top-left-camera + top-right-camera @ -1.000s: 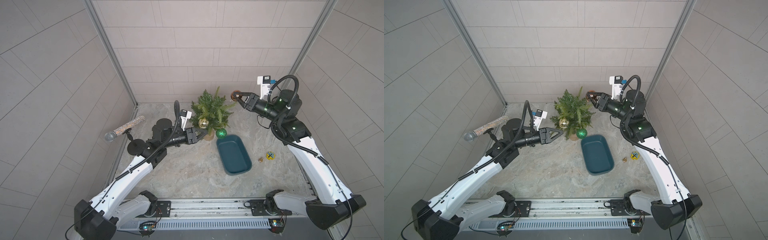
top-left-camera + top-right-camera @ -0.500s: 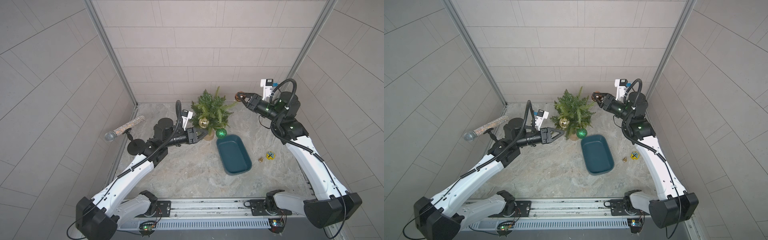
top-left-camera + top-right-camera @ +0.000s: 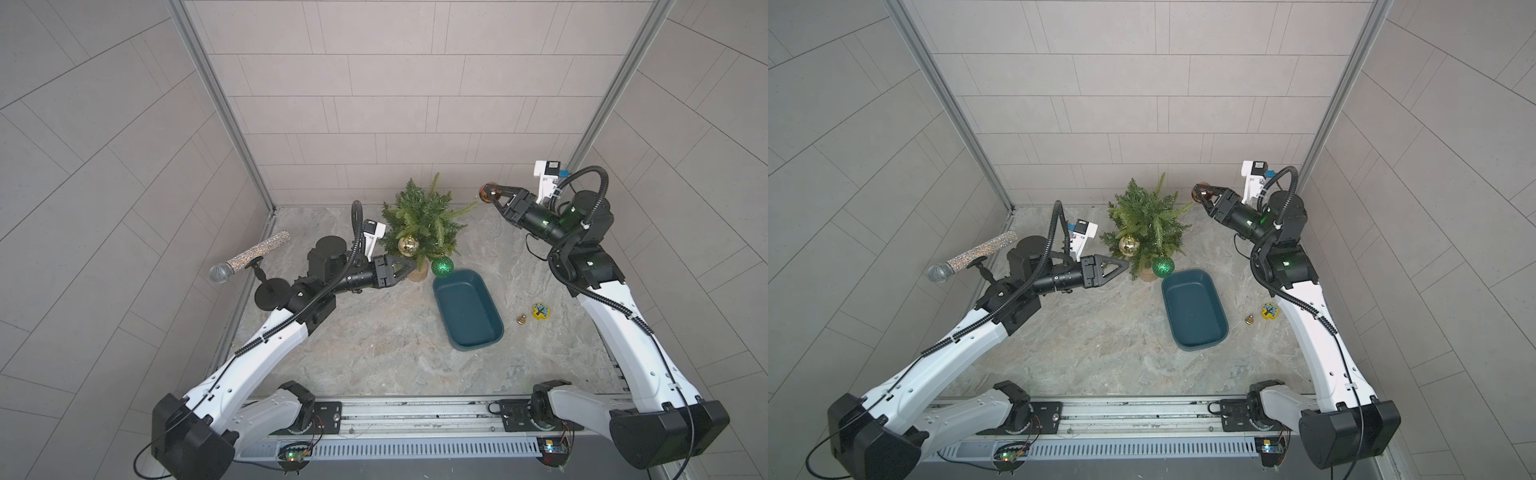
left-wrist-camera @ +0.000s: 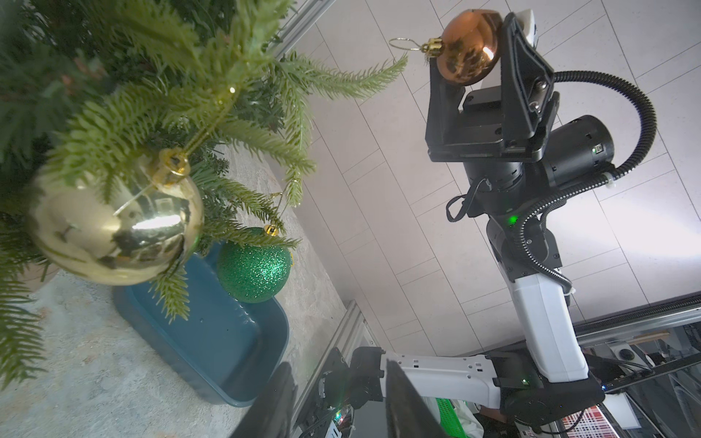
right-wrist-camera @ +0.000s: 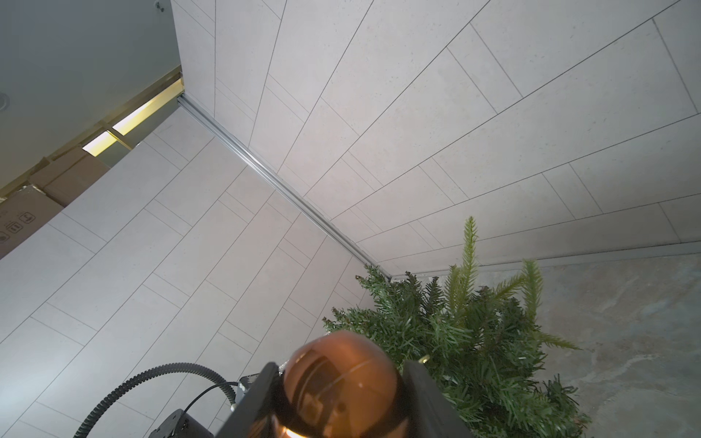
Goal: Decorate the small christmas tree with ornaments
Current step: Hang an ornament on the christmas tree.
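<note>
The small christmas tree [image 3: 424, 216] [image 3: 1148, 216] stands at the back of the table. A pale gold ornament [image 3: 408, 245] [image 4: 113, 227] and a glittery green ornament [image 3: 441, 266] [image 4: 253, 265] hang from its front branches. My right gripper [image 3: 488, 193] [image 5: 337, 379] is shut on a copper-bronze ornament [image 3: 1198, 191] [image 4: 466, 49], held in the air just right of the tree. Its wire loop points at a branch tip. My left gripper [image 3: 411, 267] [image 4: 337, 402] stands open with nothing in it, low beside the tree's base and below the gold ornament.
A dark teal tray [image 3: 473, 347] lies in front of the tree, right under the green ornament. A tiny brass bell [image 3: 521, 319] and a flat yellow piece [image 3: 541, 311] lie right of it. A glittery microphone [image 3: 249, 257] on a black stand is at the left wall.
My right gripper has carried the copper-bronze ornament a little to the right, away from the tree top. The left arm has barely moved.
</note>
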Action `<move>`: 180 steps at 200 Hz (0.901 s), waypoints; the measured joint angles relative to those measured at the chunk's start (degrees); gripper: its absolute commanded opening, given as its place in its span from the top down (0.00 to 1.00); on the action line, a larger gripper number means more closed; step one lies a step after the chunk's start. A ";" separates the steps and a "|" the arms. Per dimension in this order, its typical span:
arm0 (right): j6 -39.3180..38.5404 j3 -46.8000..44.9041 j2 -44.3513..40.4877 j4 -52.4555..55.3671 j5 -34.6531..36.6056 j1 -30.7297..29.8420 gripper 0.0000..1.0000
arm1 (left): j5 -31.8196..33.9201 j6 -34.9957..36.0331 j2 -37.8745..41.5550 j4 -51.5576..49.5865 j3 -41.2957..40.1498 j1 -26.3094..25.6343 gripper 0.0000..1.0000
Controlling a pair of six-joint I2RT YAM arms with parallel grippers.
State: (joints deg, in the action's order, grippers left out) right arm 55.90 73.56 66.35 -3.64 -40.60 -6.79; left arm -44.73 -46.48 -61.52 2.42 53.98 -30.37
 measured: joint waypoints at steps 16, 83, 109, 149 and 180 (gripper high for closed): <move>1.25 -0.68 0.00 -1.51 -0.59 0.00 0.51 | 0.00 0.00 0.00 0.09 -0.02 0.00 0.57; 4.83 -3.74 0.37 -5.35 -1.68 0.04 0.51 | 0.00 -0.02 -0.04 0.79 -0.26 0.00 0.57; 5.01 -3.74 0.39 -6.08 -1.53 0.04 0.51 | 0.00 -0.02 -0.22 0.81 -0.33 0.00 0.57; 4.90 -3.72 0.59 -5.99 -1.14 0.07 0.51 | 0.00 -0.07 -0.22 0.76 -0.66 0.00 0.57; 4.59 -3.72 1.09 -5.79 -0.59 0.07 0.51 | 0.00 -0.07 -0.22 0.96 -0.66 0.00 0.57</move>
State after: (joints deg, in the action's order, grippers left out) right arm 60.49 69.84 67.44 -9.43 -41.19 -6.72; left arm -44.73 -46.54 -61.73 3.38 53.32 -30.37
